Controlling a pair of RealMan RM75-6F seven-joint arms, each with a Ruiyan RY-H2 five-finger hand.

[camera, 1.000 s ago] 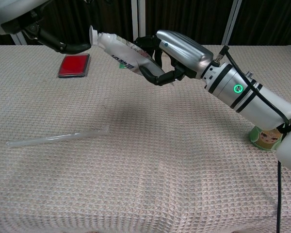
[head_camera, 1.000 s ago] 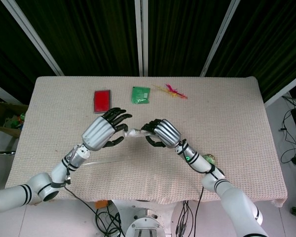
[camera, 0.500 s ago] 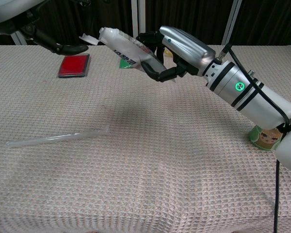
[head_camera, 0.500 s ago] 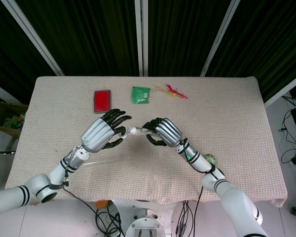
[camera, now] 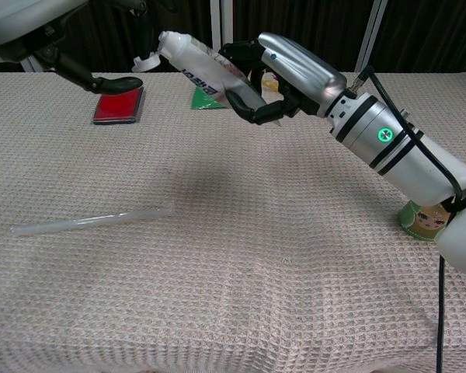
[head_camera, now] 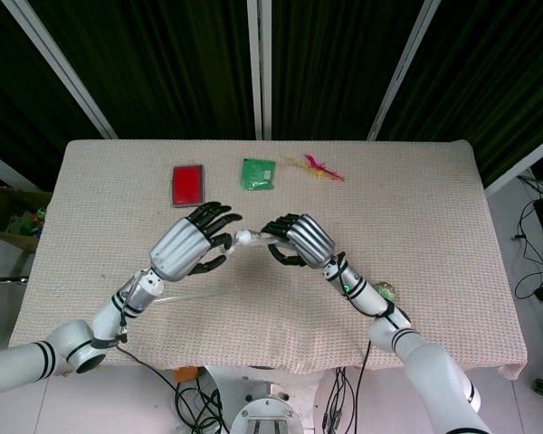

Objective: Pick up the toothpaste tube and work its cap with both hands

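Right hand [camera: 283, 74] gripped the toothpaste tube [camera: 206, 71] around its lower body, fingers curled under and over it, holding it raised above the table [head_camera: 416, 208] with the neck end angled up and toward the left hand [head_camera: 188, 246]. That tilt seemed chosen to present the cap [camera: 146, 61] to the other hand, not to steady the tube. The cap showed as a small white piece just beyond the tube's neck; whether it was hinged open, loose, or pinched could not be told from either view. Left hand's fingers [camera: 113, 82] were partly curled and met the tube's tip in the head view; in the chest view only dark fingertips showed just below the cap, so its hold was unclear. Judged: cap-working step underway. Lying on the cloth below the left hand, a clear straw [camera: 89, 221]; beyond both hands, a red case [head_camera: 187, 183] and green packet [head_camera: 258, 174]; near the right forearm, a small green cup [camera: 423, 220].
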